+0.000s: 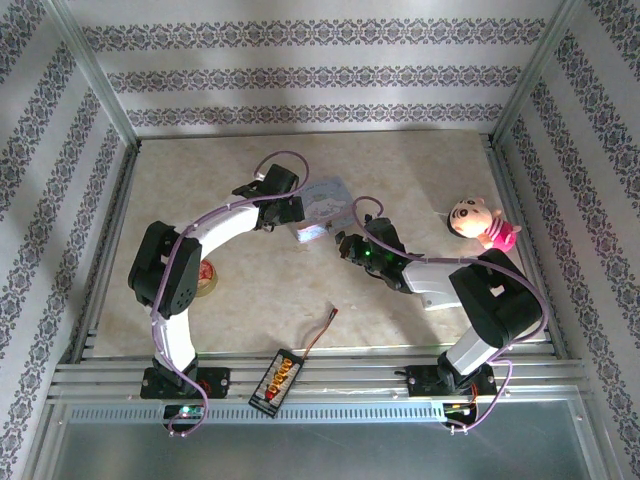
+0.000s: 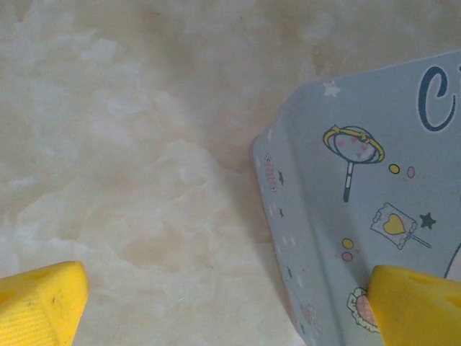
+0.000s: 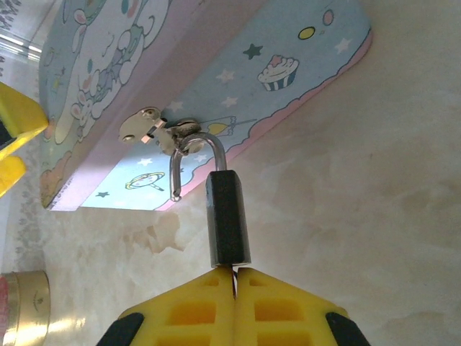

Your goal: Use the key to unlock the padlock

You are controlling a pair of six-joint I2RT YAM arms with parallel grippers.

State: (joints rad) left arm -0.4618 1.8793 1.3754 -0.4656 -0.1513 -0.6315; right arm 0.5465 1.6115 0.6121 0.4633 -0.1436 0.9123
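1. One weak spot is the left claw (image 2: 229,306). It is spread wide and grips nothing, with one finger over the tin (image 2: 360,180) corner, at the tin's 9 o'clock in the top view. Unclamped, the tin could skid across the tabletop (image 2: 130,144) under any twist.
2. The padlock (image 3: 228,216) hangs from the tin's hasp (image 3: 162,130), at 12 o'clock from the right claw (image 3: 235,287). The free leg of its shackle (image 3: 198,144) looks out of the body, so a tug might drag the tin rather than clear the hasp.
3. The right claw is closed on the key (image 3: 233,274), which is seated in the padlock's base. An angled pull could bend the thin key or slip it from the pads.
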